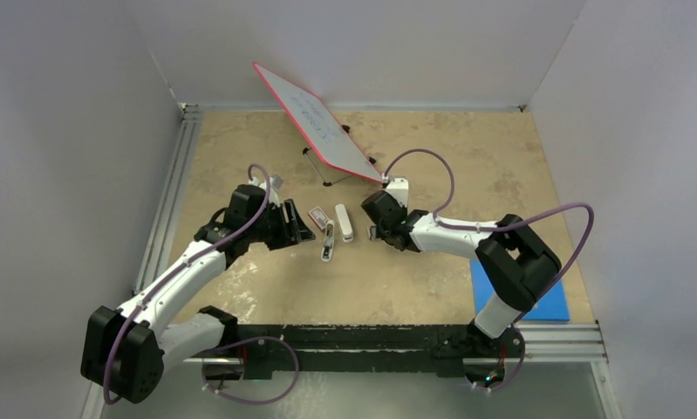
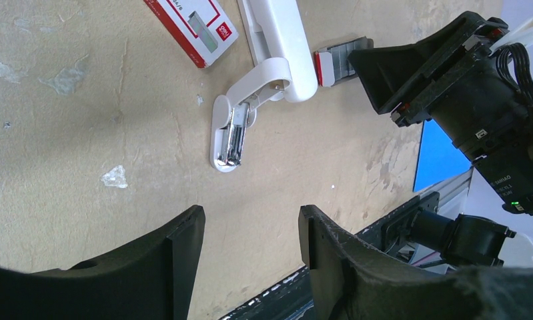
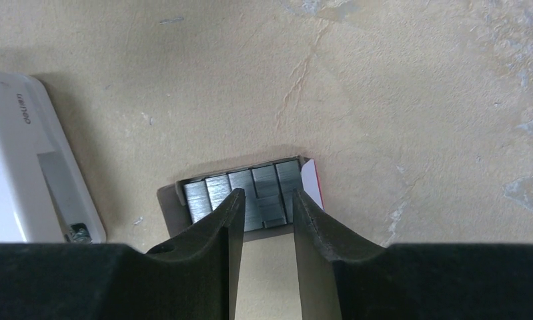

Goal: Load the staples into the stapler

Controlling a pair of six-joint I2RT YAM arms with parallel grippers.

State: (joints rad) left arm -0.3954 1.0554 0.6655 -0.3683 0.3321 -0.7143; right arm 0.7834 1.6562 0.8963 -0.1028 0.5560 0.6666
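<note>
The white stapler (image 1: 344, 223) lies swung open at the table's middle, its metal magazine arm (image 2: 231, 137) folded out toward the near edge. It also shows in the left wrist view (image 2: 277, 40) and at the left of the right wrist view (image 3: 30, 167). The red and white staples box sleeve (image 1: 318, 215) lies just left of it (image 2: 191, 23). Its inner tray of grey staples (image 3: 250, 190) lies right of the stapler (image 2: 340, 59). My right gripper (image 3: 267, 200) is partly open, tips over the tray. My left gripper (image 2: 250, 227) is open and empty, short of the magazine arm.
A red-framed whiteboard (image 1: 314, 122) leans on a wire stand behind the stapler. A blue pad (image 1: 550, 301) lies at the near right beside the right arm's base. White walls close in the table on three sides; a black rail (image 1: 371, 336) runs along the near edge.
</note>
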